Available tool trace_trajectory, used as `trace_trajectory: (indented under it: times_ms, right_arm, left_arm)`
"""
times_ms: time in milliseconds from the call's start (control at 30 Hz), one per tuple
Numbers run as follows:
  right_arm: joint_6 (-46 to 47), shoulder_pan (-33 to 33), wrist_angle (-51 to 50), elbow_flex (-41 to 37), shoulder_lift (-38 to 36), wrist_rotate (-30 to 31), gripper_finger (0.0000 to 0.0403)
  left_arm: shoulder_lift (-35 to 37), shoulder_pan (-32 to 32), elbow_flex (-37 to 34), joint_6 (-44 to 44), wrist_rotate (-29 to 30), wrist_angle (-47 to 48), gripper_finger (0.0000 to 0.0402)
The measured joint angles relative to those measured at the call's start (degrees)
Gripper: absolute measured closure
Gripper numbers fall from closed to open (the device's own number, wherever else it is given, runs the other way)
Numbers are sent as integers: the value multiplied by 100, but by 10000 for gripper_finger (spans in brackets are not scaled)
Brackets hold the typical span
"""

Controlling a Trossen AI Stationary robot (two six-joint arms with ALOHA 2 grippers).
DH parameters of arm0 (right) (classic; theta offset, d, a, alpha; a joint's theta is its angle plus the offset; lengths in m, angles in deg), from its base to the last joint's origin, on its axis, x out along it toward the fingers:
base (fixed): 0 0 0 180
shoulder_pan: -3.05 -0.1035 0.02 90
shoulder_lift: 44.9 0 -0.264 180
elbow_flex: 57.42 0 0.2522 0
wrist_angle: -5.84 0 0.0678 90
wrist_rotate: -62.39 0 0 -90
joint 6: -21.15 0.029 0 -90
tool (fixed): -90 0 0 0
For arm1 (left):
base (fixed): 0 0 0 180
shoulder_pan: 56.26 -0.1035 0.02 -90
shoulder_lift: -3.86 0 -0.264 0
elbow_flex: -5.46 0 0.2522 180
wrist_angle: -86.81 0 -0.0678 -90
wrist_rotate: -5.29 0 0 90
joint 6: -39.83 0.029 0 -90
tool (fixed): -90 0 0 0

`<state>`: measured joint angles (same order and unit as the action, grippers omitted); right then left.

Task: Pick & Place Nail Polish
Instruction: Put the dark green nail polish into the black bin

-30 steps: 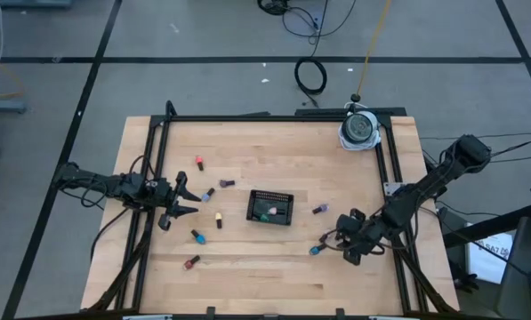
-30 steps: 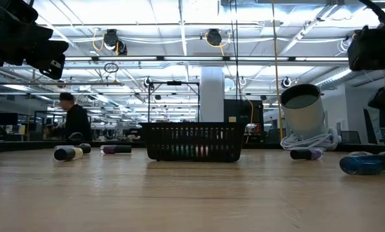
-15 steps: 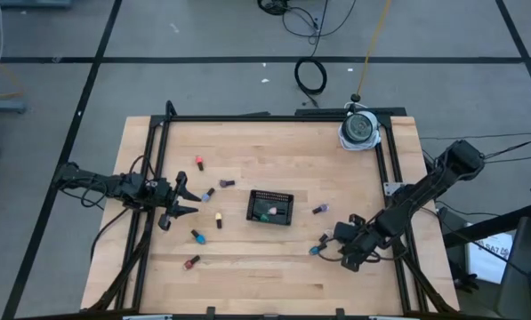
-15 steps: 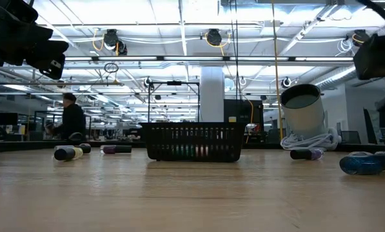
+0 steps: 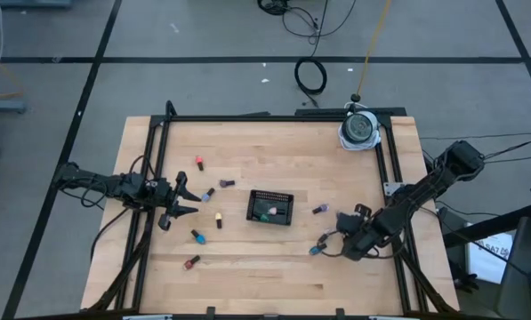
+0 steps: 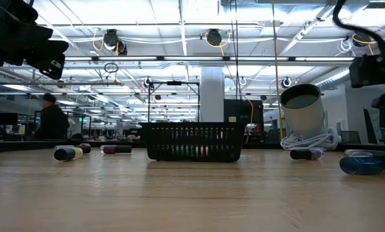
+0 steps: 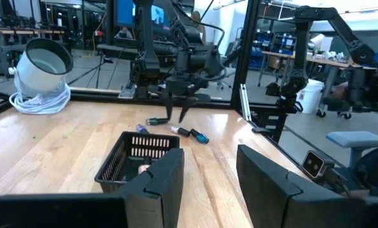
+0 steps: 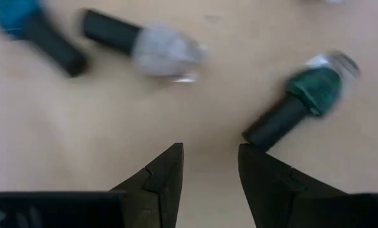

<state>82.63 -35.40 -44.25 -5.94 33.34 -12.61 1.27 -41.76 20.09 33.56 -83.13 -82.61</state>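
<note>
Small nail polish bottles lie on their sides on the wooden table. My right gripper (image 5: 339, 238) points steeply down, open, over a group near the right side: a green bottle (image 8: 306, 95), a pale grey one (image 8: 157, 49) and a blue one (image 8: 24, 25). Its fingers (image 8: 163, 174) hang above bare wood beside the green bottle's dark cap and touch nothing. More bottles (image 5: 209, 193) lie scattered at the left. The black mesh basket (image 5: 271, 206) stands mid-table with a few bottles in it. My left gripper (image 5: 187, 200) waits open and level at the left edge.
A white round container (image 5: 358, 129) with a coiled cable stands at the far right corner. Black frame rails (image 5: 385, 169) run along the table's edges. Bare wood lies along the near side. A person walks in the room behind the table (image 6: 50, 119).
My right gripper has tipped to point more steeply down and has sunk a little over the bottles at the right, still open. No bottle has moved. The person in the background has walked left.
</note>
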Motion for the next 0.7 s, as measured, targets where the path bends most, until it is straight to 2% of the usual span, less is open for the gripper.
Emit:
trace_trajectory:
  times_ms: [167,267,467,700]
  right_arm:
    - [351,94,-455,0,0,-71,264]
    - [323,95,-681,0,-17,-310,264]
    - [246,97,-1295,-3,-136,-327,264]
    - [-537,440,-1286,-332,-164,-163,264]
  left_arm:
    - [0,0,0,0,1,0,256]
    - [0,0,2,0,2,0,256]
    - [0,0,0,0,0,0,256]
    - [-2,0,2,0,2,0,256]
